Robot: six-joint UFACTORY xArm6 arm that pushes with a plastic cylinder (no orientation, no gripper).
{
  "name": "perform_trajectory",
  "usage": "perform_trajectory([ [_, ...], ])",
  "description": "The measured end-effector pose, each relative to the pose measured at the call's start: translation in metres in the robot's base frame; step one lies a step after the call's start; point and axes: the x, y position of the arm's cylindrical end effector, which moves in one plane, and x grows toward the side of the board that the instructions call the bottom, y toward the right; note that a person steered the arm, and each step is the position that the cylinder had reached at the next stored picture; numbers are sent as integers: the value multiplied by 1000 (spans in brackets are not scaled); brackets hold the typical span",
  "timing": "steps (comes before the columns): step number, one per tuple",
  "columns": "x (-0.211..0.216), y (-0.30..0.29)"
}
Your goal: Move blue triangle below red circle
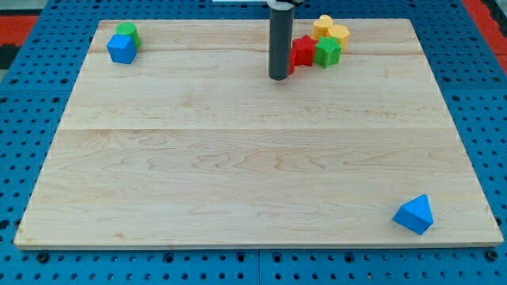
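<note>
**Camera view: blue triangle far from its goal, tip up among the red blocks**

The blue triangle (414,214) lies alone near the board's bottom-right corner, well apart from everything else. Its target, the red circle (290,63), appears to be the sliver of red just behind the rod at the view's top; most of it is hidden, so its shape is a guess. Beside that sit a red star (303,51), a green star (327,51) and two yellow blocks (331,30), all packed together. A blue cube (121,49) and a green block (127,32) rest touching in the top-left corner of the wooden board (238,174).

My tip (279,77) has no jaws to open or close, so it grasps nothing; it stands touching or just beside the red pieces, far from the triangle.

The risks, as I judge them: leaving carelessly could nudge the red circle and shift the goal. Pushing the triangle off-centre may spin it aside, and it starts close to the board's edge, so a poor approach could slide it off.
</note>
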Motion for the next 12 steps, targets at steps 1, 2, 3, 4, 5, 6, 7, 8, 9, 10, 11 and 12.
perform_trajectory([
  [1, 31, 1],
  [2, 66, 13],
  [3, 80, 58],
  [4, 80, 107],
  [5, 85, 166],
  [6, 108, 204],
  [7, 153, 218],
  [8, 167, 245],
  [9, 192, 267],
  [10, 256, 264],
  [11, 279, 218],
  [12, 260, 148],
])
